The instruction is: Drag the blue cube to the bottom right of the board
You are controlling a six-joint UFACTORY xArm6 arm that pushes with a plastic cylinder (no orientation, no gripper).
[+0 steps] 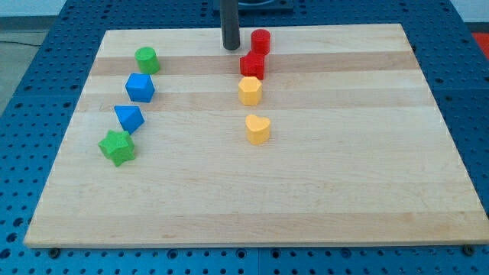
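The blue cube [140,87] sits at the view's left on the wooden board [321,198], below a green cylinder [147,59]. A blue triangular block [129,118] lies just below the cube, and a green star-shaped block [117,147] below that. My tip [231,46] is a dark rod at the view's top centre, well to the right of the blue cube and just left of a red cylinder [260,40]. It touches no block.
A red star-like block [252,65] sits below the red cylinder. A yellow hexagonal block [250,90] is just under it, and a yellow heart-shaped block [257,129] lower down. A blue pegboard table [30,92] surrounds the board.
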